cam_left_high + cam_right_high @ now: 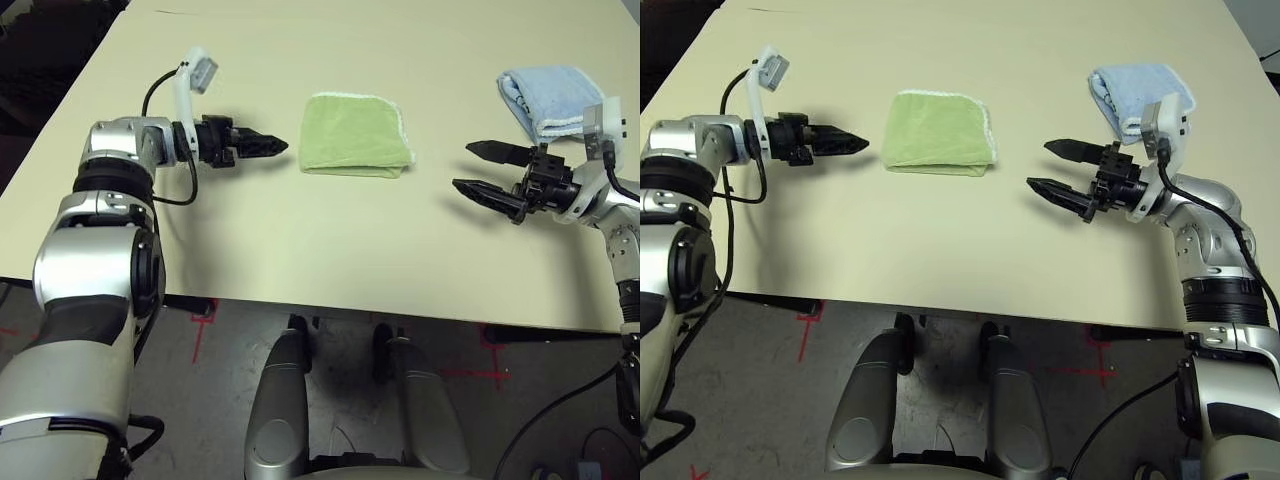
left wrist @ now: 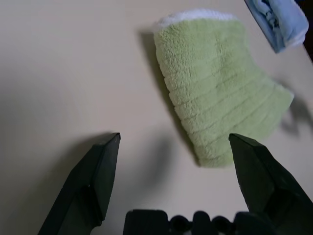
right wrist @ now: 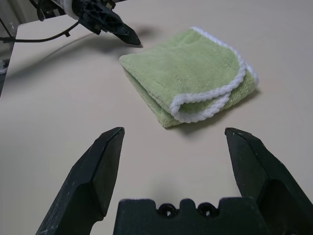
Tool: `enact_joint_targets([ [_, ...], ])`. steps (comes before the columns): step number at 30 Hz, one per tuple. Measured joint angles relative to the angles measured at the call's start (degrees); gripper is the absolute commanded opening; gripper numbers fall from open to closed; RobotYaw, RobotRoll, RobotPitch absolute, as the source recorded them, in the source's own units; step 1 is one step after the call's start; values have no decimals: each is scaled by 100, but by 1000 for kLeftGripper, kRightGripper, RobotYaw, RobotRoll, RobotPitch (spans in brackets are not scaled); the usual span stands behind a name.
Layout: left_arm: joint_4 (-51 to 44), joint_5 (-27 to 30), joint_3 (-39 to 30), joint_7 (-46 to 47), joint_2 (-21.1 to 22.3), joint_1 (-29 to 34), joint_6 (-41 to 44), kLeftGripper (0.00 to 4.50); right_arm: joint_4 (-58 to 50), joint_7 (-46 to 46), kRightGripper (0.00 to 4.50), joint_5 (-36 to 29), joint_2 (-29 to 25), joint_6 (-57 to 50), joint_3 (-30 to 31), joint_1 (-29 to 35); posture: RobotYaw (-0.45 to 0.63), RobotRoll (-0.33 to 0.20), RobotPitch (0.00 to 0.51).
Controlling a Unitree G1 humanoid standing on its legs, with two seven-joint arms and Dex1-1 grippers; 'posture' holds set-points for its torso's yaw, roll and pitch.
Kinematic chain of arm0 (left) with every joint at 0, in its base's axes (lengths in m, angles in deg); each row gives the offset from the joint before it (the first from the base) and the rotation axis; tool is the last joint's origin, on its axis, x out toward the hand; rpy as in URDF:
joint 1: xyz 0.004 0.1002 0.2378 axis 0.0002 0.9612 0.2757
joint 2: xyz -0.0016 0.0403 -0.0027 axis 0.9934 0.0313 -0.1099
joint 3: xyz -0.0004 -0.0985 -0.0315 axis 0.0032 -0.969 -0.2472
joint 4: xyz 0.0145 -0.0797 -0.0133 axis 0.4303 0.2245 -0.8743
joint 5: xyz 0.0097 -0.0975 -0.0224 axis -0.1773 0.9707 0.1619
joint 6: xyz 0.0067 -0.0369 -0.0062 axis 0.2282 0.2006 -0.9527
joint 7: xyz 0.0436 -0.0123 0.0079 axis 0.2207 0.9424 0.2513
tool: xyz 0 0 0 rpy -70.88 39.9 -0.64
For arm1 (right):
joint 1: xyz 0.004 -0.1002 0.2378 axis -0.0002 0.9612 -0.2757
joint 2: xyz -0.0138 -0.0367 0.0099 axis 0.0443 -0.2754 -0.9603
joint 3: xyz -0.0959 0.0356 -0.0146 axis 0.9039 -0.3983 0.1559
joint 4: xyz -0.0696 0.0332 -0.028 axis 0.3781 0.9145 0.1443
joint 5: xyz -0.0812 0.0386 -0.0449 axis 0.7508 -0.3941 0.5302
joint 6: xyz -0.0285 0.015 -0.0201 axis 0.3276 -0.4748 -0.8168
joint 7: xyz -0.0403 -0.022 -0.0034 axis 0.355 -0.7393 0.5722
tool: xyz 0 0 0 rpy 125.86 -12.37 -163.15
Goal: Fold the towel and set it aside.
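Judging from how things lie, the folding looks done and the risk sits in the setting aside; the towel is a loose, soft bundle on the table, folded into a small thick pad, and a pinch that catches the top layer alone would likely peel it open as it lifts; a grab at the curled corner with the white edging, on the pad's right side, could drag that flap out; a push along the smooth tabletop might skew the layers, since nothing holds them together but their own weight.

The left gripper hangs just left of the towel, fingers spread wide and holding nothing; the right gripper hovers well off to the right, jaws also wide apart and empty; neither touches the cloth.

The towel is light green terry, nubbly with faint ribbed rows, its rounded corners trimmed in looped white stitching; it lies in the middle of the table between the two arms; a smaller blue towel, equally fluffy, rests folded at the far right; the tabletop is plain, matte and cream-coloured.
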Motion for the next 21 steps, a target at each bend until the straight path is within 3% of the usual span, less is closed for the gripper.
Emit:
enact_joint_targets([
  [9,0,152,-229,69,-361,-54,621,4500,0,-19,4463,0,-103,47,-2,39,26,0,289],
  [15,-1,268,-412,216,-776,-54,620,4500,-3,-16,4463,-2,-128,51,-2,82,13,0,287],
  [21,3,428,-780,990,-1247,-83,253,4500,-35,33,4463,-4,-139,51,-4,100,-4,0,286],
])
